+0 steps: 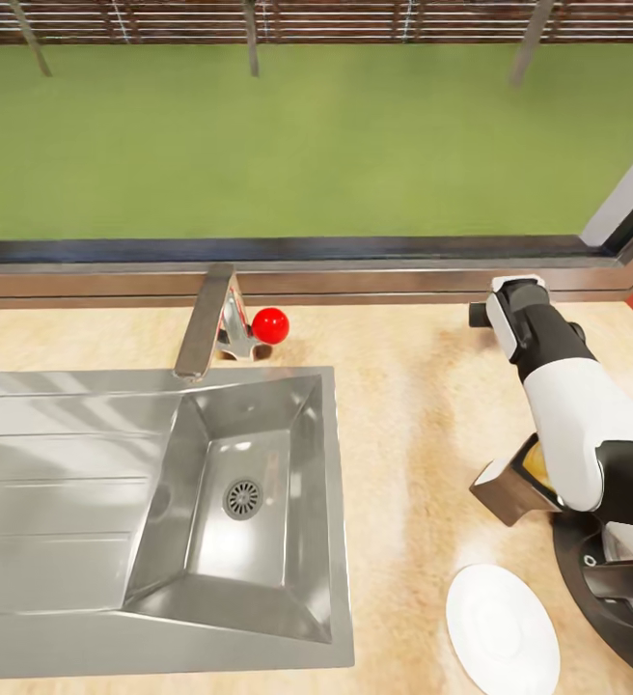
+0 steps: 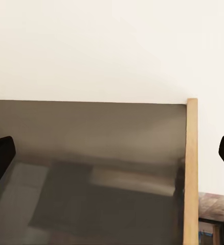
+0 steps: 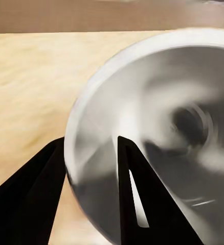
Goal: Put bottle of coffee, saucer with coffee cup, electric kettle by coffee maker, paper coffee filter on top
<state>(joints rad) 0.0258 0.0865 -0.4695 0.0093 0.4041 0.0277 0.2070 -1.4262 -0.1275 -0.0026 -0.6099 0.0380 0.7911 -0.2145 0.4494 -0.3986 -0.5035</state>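
Beige stone worktop (image 1: pixel 403 425) runs under a wide window with green lawn beyond, and we look down on a steel sink (image 1: pixel 75 541) with its tap (image 1: pixel 206 323) and a red knob (image 1: pixel 270 325) at the back. Our right arm (image 1: pixel 577 415) reaches across the right side, and a white saucer (image 1: pixel 502 629) lies flat on the worktop near the front, well apart from the sink. At the right wrist, the right gripper (image 3: pixel 91 153) has its jaws pinching the rim of a shiny metal vessel (image 3: pixel 158 143), one finger inside, one outside; we cannot tell what it is. Our left gripper (image 2: pixel 112 153) has its jaws spread wide, facing a dark panel (image 2: pixel 91 168) edged in pale wood.
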